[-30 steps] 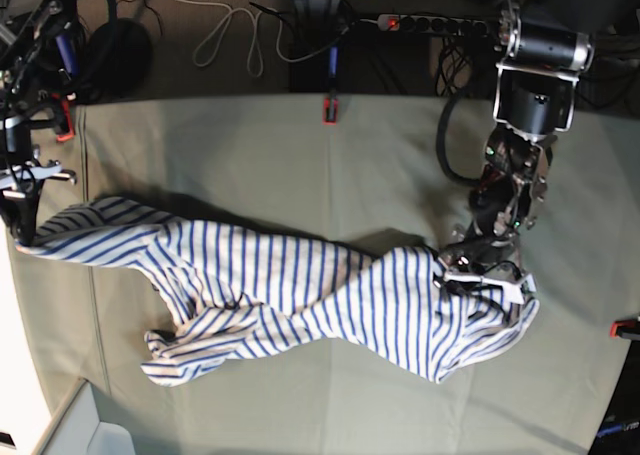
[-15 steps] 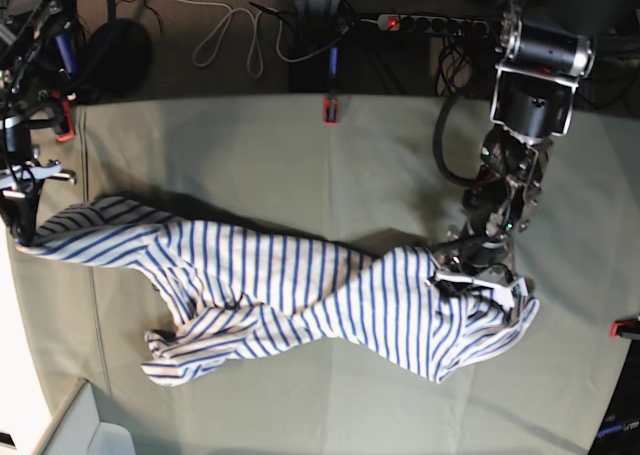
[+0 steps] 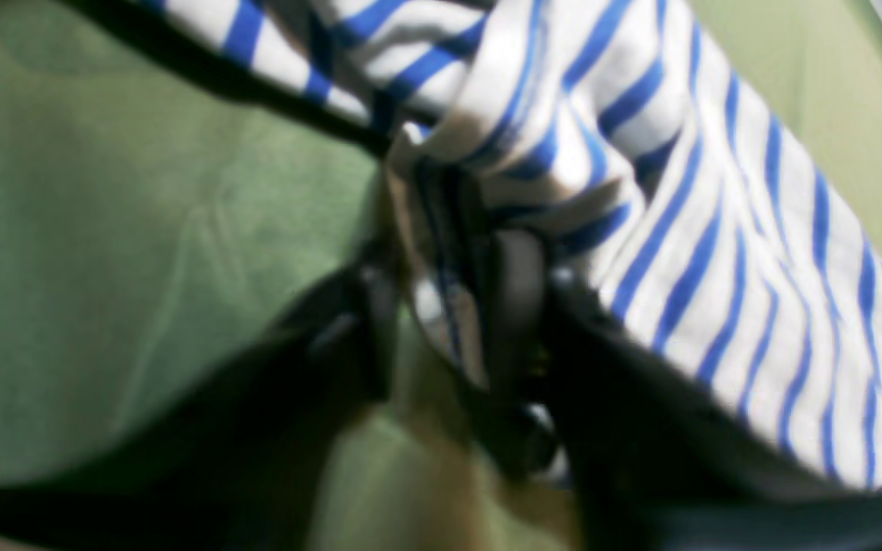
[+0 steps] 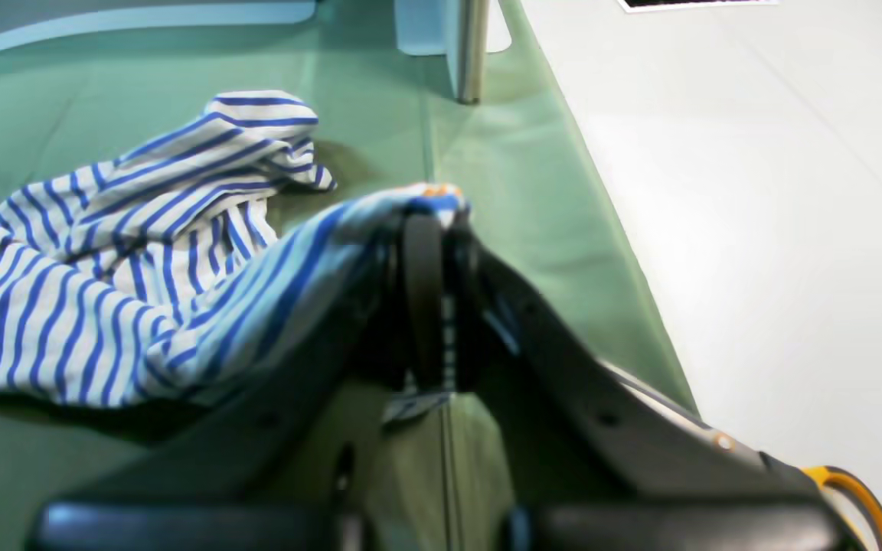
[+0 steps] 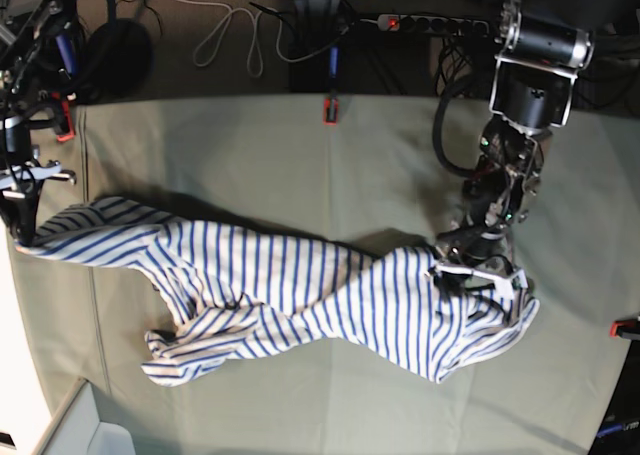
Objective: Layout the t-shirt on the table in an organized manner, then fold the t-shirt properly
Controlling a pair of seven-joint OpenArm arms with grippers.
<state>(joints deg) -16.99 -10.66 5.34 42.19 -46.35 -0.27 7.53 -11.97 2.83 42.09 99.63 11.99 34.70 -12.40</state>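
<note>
T-shirt: the t-shirt [image 5: 300,295] is lying stretched across the table [image 5: 330,175] from one side to the other, twisted and bunched along its middle, with a crumpled lobe sagging toward the near edge in the base view.

Table: the pale grey-green cloth is showing faint creases and a seam line running front to back.

Left gripper: the left gripper [image 3: 441,298] is sitting at the shirt's end on the base view's right – its jaws are closing on a fold of striped fabric between them, with cloth showing in the narrow gap in the left wrist view. The rest of that end is lying on the table beside one finger.

Right gripper: the right gripper [image 4: 433,229] is sitting at the opposite end, near the table's side edge, with its jaws pressed together on a corner of the shirt – the fabric is wrapping over the fingertips and trailing back toward the heap.

Left arm: the arm [image 5: 520,125] is reaching down from the far edge of the table to the shirt.

Surroundings: a white cable [image 5: 225,35] and a power strip [image 5: 430,22] are lying on the floor beyond the table; a white surface [image 4: 755,191] is running alongside the cloth in the right wrist view.
</note>
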